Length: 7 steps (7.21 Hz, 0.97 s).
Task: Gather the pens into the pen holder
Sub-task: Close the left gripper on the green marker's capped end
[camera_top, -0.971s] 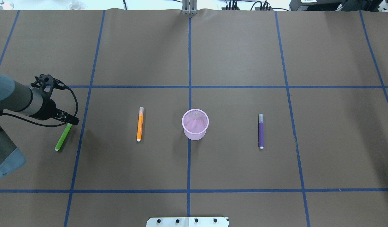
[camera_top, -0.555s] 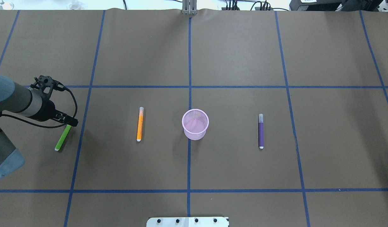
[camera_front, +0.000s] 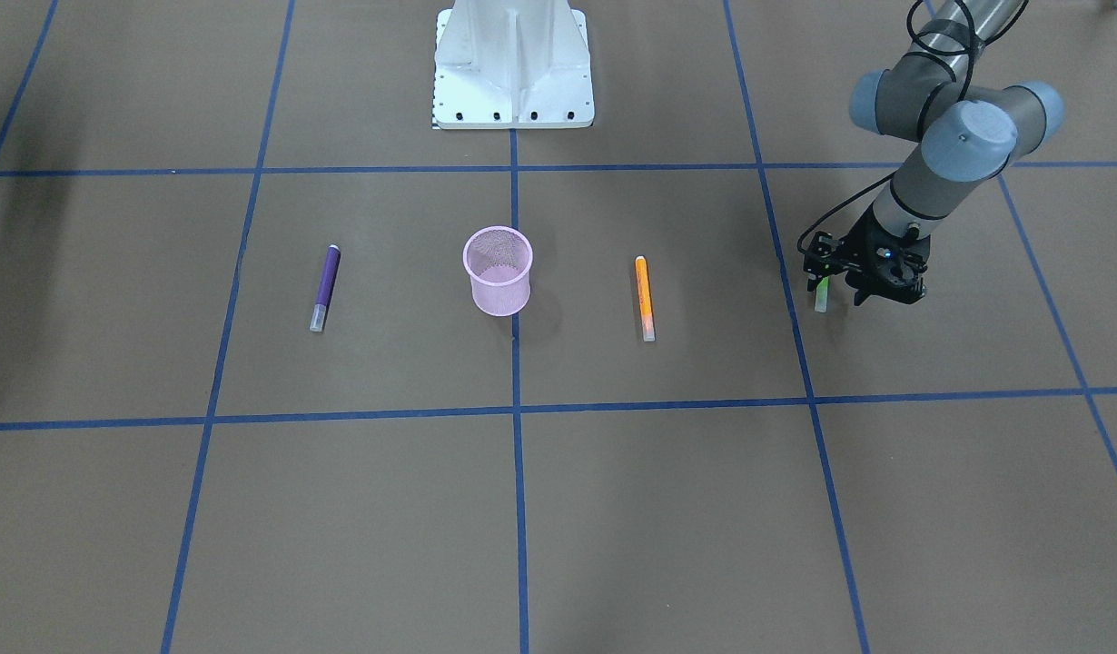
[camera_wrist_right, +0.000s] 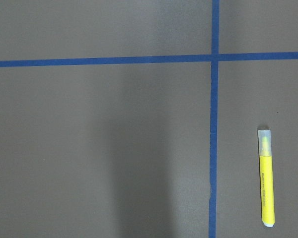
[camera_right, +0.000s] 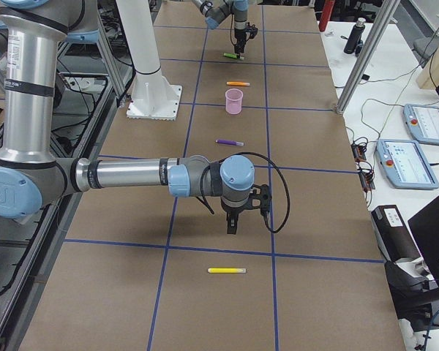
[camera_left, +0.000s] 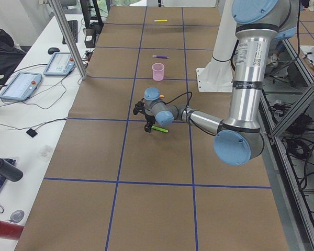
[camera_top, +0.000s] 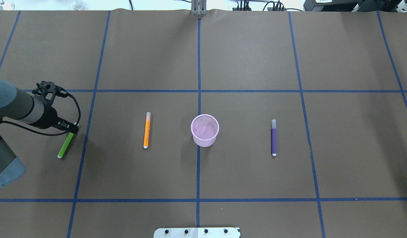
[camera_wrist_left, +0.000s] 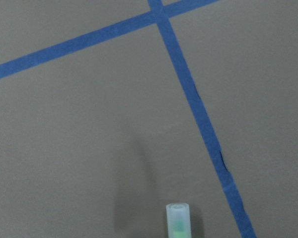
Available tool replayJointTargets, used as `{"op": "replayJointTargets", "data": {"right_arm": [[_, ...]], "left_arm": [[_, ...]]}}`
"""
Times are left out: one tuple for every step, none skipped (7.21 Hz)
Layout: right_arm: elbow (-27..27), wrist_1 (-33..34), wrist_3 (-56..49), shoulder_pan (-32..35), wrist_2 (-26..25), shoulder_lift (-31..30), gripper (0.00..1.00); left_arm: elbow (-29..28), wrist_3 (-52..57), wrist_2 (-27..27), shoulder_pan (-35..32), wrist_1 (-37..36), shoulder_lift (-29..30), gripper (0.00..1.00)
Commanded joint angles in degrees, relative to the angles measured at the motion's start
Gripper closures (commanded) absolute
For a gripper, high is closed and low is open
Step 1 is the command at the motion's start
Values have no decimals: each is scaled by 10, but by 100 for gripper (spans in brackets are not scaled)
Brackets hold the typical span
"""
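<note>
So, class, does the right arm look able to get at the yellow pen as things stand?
Probably yes: the right hand hangs near the yellow pen, with only bare table between them.

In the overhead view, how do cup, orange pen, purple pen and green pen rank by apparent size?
1. Cup.
2. Orange pen and purple pen, alike.
3. Green pen, its far end hidden under the left gripper.

Silver arms (camera_right: 124, 174) w/ blue joint caps (camera_front: 967, 132), blk cables (camera_top: 79, 112).
</note>
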State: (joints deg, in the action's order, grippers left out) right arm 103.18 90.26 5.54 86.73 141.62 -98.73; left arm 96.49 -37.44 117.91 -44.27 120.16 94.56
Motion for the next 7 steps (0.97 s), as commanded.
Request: {"op": "replayJointTargets", "data": {"right_arm": [[0, 0, 0, 0, 0, 0, 0], [-1, 1, -1, 0, 0, 0, 0], [-1, 1, -1, 0, -1, 0, 0], [-1, 1, -1, 0, -3, 1, 0], [-1, 1, -1, 0, -3, 1, 0], [-1, 1, -1, 0, -3, 1, 0], [-1, 1, 0, 0, -3, 1, 0]], "left_arm": [[1, 0, 0, 1, -2, 1, 35], [2, 0, -1, 1, -2, 2, 37], [1, 0, -1, 1, -2, 2, 38], [1, 0, 0, 1, -2, 2, 38], [1, 0, 0, 2, -2, 2, 38], [0, 0, -1, 5, -2, 2, 38], [1, 0, -1, 5, -2, 2, 39]]}}
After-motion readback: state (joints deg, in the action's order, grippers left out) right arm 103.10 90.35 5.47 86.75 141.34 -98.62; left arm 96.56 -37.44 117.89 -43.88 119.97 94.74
